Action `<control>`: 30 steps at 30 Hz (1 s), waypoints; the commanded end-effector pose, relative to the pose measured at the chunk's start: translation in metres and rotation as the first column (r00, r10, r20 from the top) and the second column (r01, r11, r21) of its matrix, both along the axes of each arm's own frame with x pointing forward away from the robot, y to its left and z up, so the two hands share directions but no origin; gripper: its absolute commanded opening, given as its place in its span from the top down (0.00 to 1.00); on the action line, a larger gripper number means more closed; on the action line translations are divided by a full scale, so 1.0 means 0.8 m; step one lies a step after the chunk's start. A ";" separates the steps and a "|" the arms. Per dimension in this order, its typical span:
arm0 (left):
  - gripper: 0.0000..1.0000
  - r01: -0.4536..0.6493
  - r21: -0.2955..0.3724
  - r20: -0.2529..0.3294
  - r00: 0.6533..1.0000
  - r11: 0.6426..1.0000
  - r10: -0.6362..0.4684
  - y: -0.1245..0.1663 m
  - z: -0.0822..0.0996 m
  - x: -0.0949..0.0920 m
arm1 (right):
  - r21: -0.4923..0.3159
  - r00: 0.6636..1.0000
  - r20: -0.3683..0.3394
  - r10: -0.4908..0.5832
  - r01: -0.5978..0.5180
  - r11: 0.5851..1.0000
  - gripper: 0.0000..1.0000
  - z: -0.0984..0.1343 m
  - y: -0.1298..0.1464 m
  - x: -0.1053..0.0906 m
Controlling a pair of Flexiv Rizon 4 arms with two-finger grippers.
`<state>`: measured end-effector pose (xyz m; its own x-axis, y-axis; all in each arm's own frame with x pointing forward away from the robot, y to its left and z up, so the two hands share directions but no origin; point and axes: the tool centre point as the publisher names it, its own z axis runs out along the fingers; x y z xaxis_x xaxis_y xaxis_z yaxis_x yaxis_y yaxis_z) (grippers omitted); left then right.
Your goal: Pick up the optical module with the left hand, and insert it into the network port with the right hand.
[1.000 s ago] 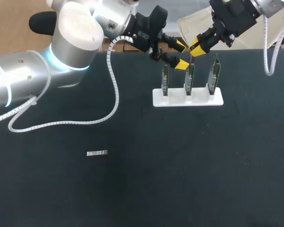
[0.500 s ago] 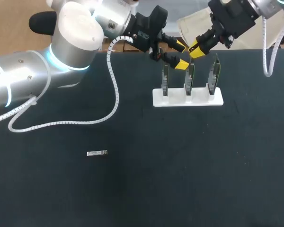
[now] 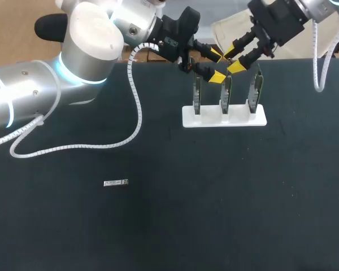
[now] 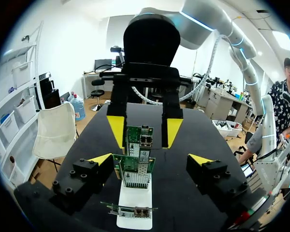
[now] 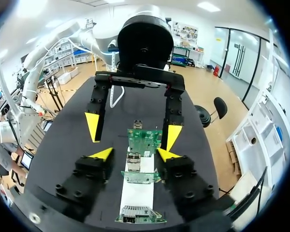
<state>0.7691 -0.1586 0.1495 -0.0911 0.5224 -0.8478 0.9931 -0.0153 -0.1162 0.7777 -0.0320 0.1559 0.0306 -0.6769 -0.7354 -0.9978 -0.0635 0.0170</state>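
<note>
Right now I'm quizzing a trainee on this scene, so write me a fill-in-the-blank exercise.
The white stand holds ___ upright boards.
The left gripper and the right gripper both have ___ fingers.
The small module lies on the table, held by ___ of them.
Missing: three; open; neither.

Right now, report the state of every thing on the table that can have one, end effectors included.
left end effector: open, holding nothing.
right end effector: open, holding nothing, facing the left one.
optical module: lying flat on the table, ungrasped, far from both end effectors.
circuit boards: three, standing upright in a row.
white stand: flat on the table, holding the boards.
</note>
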 end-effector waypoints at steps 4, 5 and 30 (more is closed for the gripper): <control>0.00 0.004 0.004 -0.003 1.000 1.000 -0.004 -0.001 0.001 0.003 | 0.018 1.000 0.002 -0.025 0.025 1.000 0.00 0.007 -0.010 0.001; 0.00 0.004 0.004 -0.003 1.000 1.000 -0.004 -0.001 0.001 0.003 | 0.021 1.000 0.001 -0.029 0.029 0.999 0.00 0.009 -0.012 0.002; 0.00 0.004 0.004 -0.003 1.000 1.000 -0.004 -0.001 0.001 0.003 | 0.124 0.989 -0.041 -0.144 0.149 0.981 1.00 0.021 -0.043 0.003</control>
